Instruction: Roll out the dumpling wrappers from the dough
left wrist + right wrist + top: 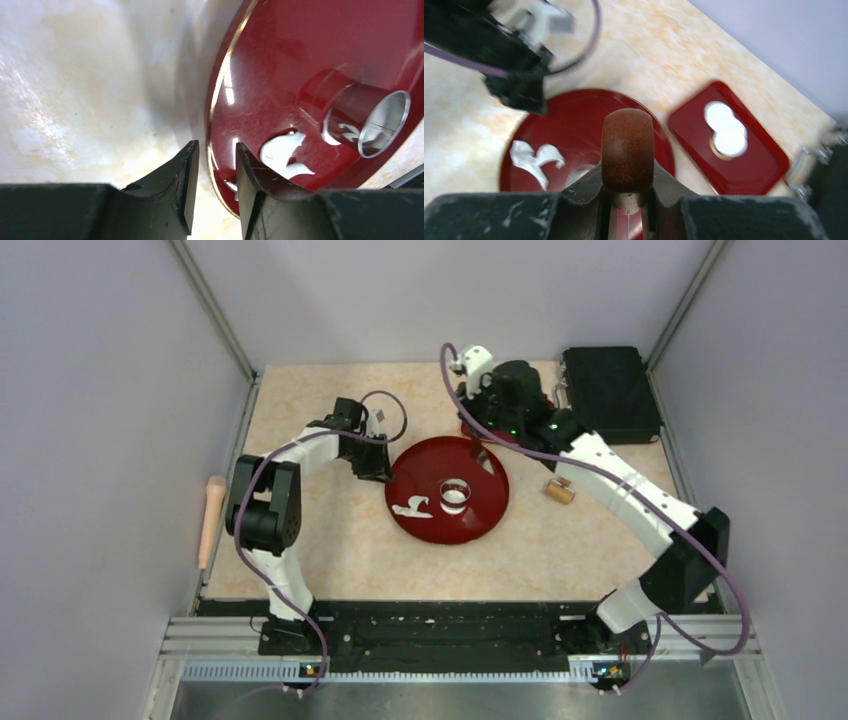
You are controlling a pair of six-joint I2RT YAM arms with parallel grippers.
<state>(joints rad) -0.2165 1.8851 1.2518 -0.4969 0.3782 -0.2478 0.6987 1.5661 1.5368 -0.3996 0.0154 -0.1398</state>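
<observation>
The ragged white dough (412,507) (282,152) (531,157) lies on the round red plate (480,515) (300,45), left of a small metal ring (455,494) (372,122). My left gripper (385,473) (216,145) is open, its jaws standing either side of the plate's left rim with gaps showing. My right gripper (482,445) (627,172) hovers over the plate's far edge, shut on a brown wooden-handled tool (627,145). Two round white dumpling wrappers (724,129) overlap on a red rectangular tray (764,160), which the right arm hides in the top view.
A wooden rolling pin (211,520) lies beyond the table's left edge. A black case (610,390) stands at the back right corner. A small brown wooden piece (560,490) rests on the table right of the plate, near the right arm.
</observation>
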